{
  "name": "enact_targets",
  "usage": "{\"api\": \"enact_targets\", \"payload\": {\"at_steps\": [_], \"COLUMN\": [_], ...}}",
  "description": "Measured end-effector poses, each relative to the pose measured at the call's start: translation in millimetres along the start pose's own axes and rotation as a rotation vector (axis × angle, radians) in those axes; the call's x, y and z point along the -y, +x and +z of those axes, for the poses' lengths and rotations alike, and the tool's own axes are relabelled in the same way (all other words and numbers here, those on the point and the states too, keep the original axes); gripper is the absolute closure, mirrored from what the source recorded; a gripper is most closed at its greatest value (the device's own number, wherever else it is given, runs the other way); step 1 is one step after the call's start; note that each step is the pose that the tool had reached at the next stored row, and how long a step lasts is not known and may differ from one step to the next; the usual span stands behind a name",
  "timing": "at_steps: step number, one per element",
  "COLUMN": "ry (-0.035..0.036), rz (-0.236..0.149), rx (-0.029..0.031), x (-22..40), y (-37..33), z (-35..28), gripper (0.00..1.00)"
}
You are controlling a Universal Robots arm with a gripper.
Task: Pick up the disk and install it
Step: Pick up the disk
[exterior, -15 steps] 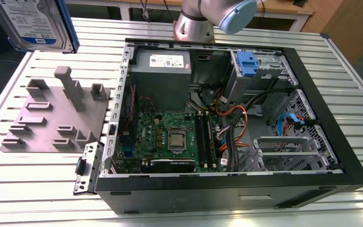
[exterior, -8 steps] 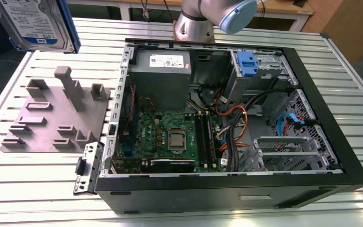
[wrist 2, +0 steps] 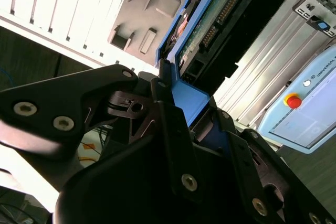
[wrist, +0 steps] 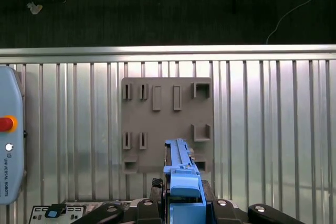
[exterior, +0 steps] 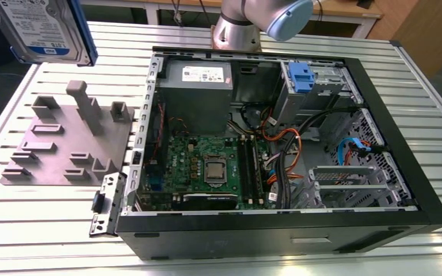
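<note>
One hand (wrist 2: pixel 193 109) grips the disk (exterior: pixel 41 26) by its blue frame, white-and-blue label showing, above the grey plate (exterior: pixel 60 150).

The disk (exterior: pixel 43 30) — top cropped (exterior view).

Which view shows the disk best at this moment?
The exterior view: the disk shows its labelled face and blue frame, held above the table. The second wrist view shows its circuit-board side clamped in the pincer; the first wrist view shows it edge-on.
</note>
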State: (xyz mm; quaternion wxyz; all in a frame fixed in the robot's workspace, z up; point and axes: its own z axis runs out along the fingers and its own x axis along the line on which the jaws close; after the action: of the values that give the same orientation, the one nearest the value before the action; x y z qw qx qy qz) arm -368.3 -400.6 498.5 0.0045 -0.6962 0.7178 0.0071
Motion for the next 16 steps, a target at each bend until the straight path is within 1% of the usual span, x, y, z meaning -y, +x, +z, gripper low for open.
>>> {"api": "enact_targets", "payload": {"at_steps": [6, 16], "ry": [0.0001, 0.0], "rz": [0.0, 0.0], "rx": [0.0001, 0.0], "x": [0.4, 7.2], "y": [1.6, 1.4], "z": [0.0, -0.1], "gripper": [0.63, 0.63]}}
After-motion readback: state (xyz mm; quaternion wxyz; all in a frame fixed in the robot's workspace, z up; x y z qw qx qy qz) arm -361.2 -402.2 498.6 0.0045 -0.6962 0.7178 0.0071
